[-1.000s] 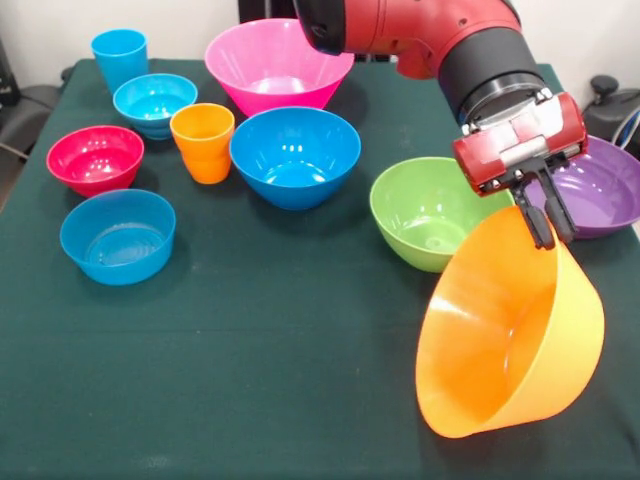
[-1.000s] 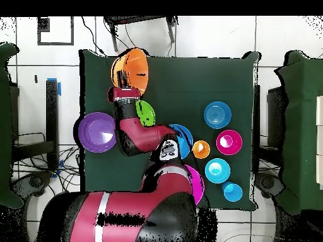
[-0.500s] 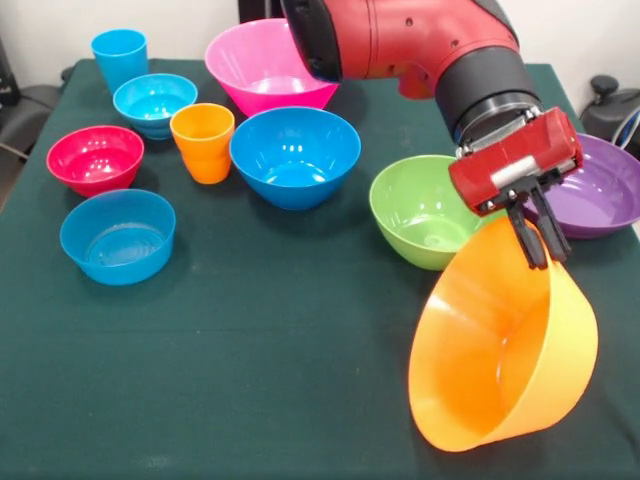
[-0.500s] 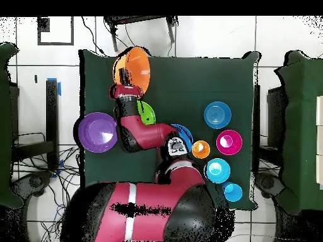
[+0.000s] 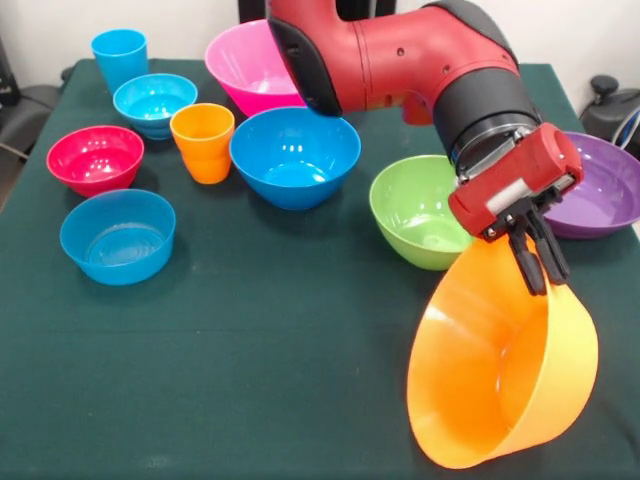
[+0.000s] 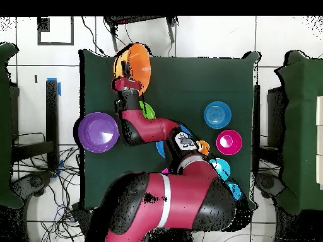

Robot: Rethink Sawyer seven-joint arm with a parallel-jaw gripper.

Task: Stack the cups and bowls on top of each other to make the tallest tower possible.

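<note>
Just beside the green bowl (image 5: 425, 210), above the tabletop (image 5: 260, 330), the tool (image 5: 540, 268) is clamped on the tilted big orange bowl's (image 5: 500, 375) rim.

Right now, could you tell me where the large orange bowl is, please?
In the front view the large orange bowl hangs tilted at the lower right, its rim pinched by the gripper, just in front of the green bowl.

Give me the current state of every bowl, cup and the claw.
Claw: shut on large orange plastic bowl's rim.
Large orange plastic bowl: lifted, tilted on its side.
Green, purple, large blue, pink, red bowls: upright, empty, unstacked.
Orange cup, blue cup: upright.
</note>
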